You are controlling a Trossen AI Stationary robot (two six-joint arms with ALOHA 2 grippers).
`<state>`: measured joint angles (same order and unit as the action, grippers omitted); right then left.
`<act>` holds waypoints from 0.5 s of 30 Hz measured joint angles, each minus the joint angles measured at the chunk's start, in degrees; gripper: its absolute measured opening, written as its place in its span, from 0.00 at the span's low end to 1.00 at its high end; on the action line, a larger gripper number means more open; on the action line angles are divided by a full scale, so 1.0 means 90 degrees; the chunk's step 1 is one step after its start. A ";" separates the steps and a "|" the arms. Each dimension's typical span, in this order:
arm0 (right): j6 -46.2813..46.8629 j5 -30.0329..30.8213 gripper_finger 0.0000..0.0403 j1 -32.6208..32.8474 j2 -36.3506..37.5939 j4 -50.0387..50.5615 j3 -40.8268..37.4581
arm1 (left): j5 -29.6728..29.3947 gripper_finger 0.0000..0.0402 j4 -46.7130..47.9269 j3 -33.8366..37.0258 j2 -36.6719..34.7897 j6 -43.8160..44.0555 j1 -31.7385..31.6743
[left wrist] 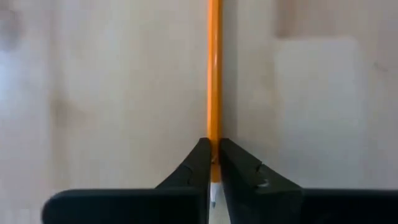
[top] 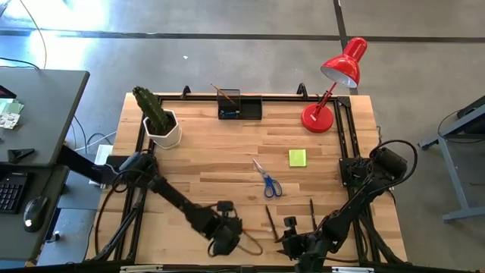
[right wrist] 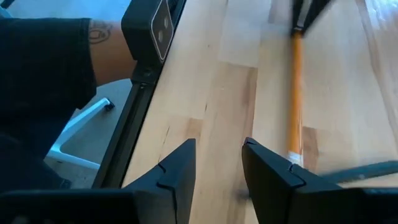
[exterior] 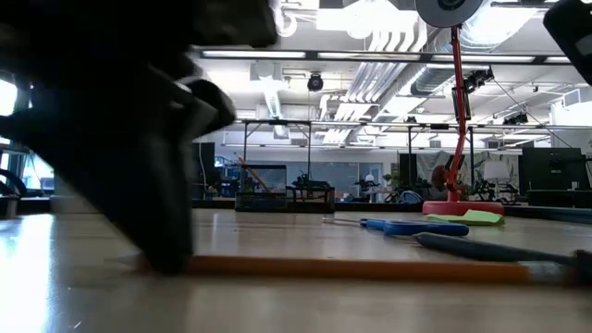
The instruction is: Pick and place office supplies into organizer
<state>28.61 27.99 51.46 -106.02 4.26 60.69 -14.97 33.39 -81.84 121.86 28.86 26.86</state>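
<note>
Apparently left gripper [left wrist: 213,171] on orange pencil [left wrist: 214,74], near table's [top: 227,152] front edge.

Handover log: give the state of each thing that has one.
left gripper: shut on pencil, which lies on table
right gripper: open, empty
scissors: flat on table, blades together
organizer: upright, a pencil leaning inside

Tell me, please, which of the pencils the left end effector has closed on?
The orange pencil lying flat near the table's front edge, pinched by the left end effector. The other pencil stands in the organizer at the back.
</note>
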 joint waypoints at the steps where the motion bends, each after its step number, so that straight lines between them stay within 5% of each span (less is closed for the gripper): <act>1: 0.0040 -0.0018 0.31 0.0000 0.0000 0.0004 0.0000 | 0.0014 0.05 -0.0001 0.0000 0.0002 0.0000 -0.0111; 15: 0.1326 0.0207 0.31 0.0032 0.0005 0.1193 0.0001 | 0.0821 0.03 0.0125 0.0014 -0.0002 0.0150 -0.1561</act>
<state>40.54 29.85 51.75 -105.97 15.00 60.71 -7.58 34.52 -81.71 121.84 30.21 12.81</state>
